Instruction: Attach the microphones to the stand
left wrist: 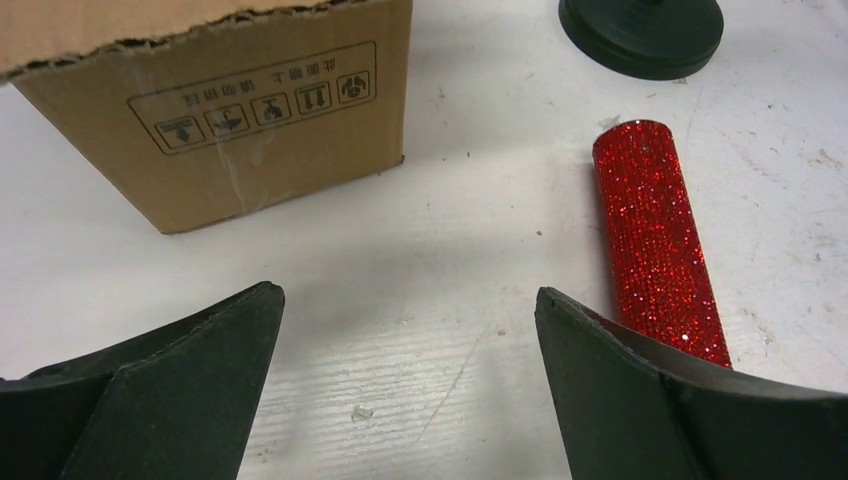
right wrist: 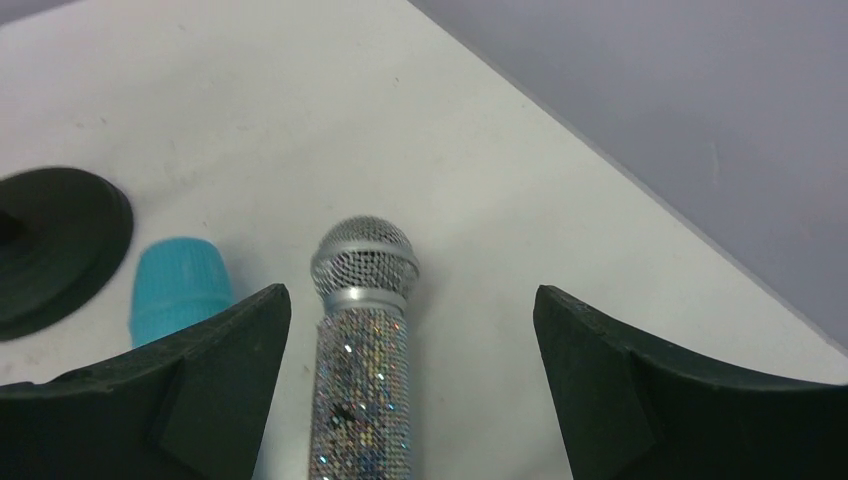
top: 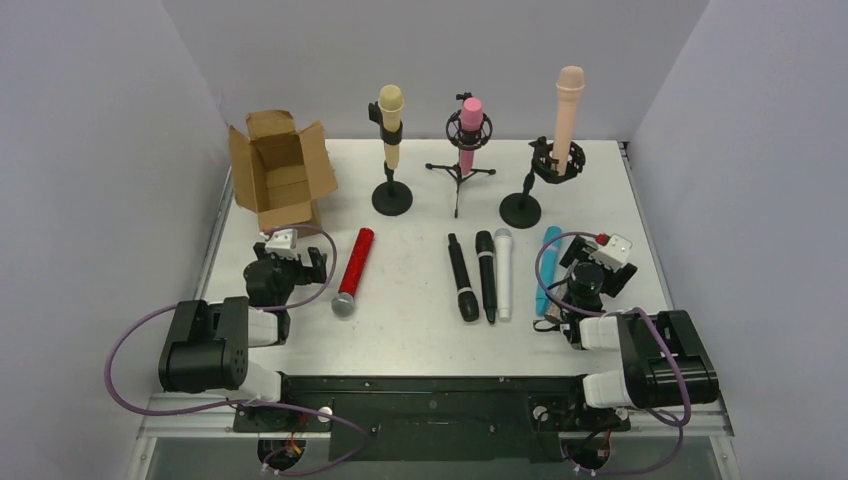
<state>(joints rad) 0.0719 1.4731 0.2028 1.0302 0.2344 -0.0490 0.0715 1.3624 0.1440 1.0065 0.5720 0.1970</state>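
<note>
Worktop (top: pixel 420 345) in scuffed white fills a booth closed by plain grey walls (top: pixel 90 150) on the left, right and far sides. The open-topped cardboard box (top: pixel 280 172) at the far left serves as the marker.

Just on the box's near side, the left gripper (left wrist: pixel 405 300) hovers over bare surface, its fingers (left wrist: pixel 190 380) released, spread wide and grasping nothing. Right of the box and nearer than it lies the red microphone (top: pixel 355 262). Its long axis runs near to far with a slight lean, and its silver head points toward the near edge. Its sparkling body lies just beside the left gripper's right finger.

Farther right of the box, a black microphone (top: pixel 462 280), a second black microphone (top: pixel 487 278), the white microphone (top: pixel 503 275) and the teal microphone (top: pixel 546 270) lie side by side, all lengthwise near to far.

Farthest right from the box, the right gripper (right wrist: pixel 410 300) has its fingers released. They stand wide on either side of the glittery microphone (right wrist: pixel 365 380) and apart from it. That microphone's mesh head points away from the wrist, toward the far wall.

In the far row, right of the box, three microphones are mounted:
- The cream-yellow microphone (top: pixel 390 120) stands upright in a round-based stand (top: pixel 391 198).
- The pink microphone (top: pixel 471 120) is upright in a tripod stand (top: pixel 460 172).
- The peach microphone (top: pixel 568 105) stands head up, leaning slightly, in a third stand (top: pixel 522 208).
</note>
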